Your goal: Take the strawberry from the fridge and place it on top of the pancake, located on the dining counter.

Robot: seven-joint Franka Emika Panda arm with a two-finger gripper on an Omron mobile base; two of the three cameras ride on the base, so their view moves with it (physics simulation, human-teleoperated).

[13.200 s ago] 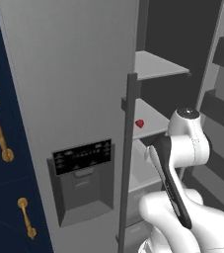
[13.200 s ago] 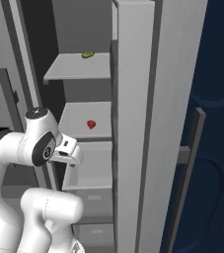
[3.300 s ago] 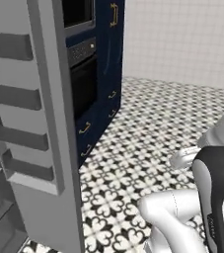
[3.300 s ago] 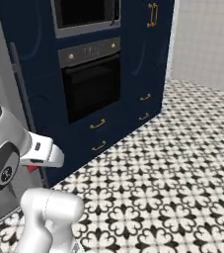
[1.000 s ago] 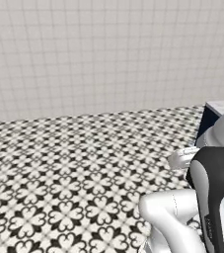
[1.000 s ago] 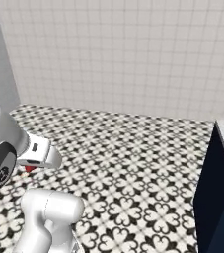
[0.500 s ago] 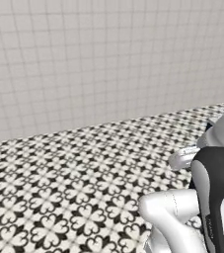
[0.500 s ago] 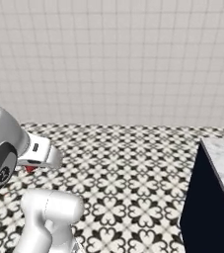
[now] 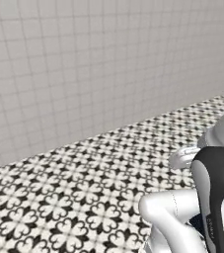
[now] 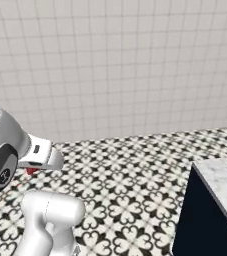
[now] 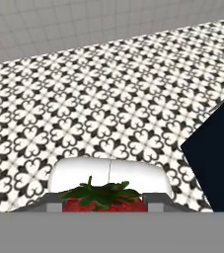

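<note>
While no writing is legible anywhere, the hand view shows the gripper (image 11: 103,203) clamped on the strawberry (image 11: 103,200); the right base view adds the dining counter (image 10: 220,182) corner at near right, patterned floor (image 10: 135,175) and tiled wall (image 10: 115,65) beyond.

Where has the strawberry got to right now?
The strawberry sits between the gripper's fingers at the bottom of the hand view, above the patterned floor, left of the dining counter's corner.

Glossy white rounded arm (image 9: 170,217) with dark joint bands
</note>
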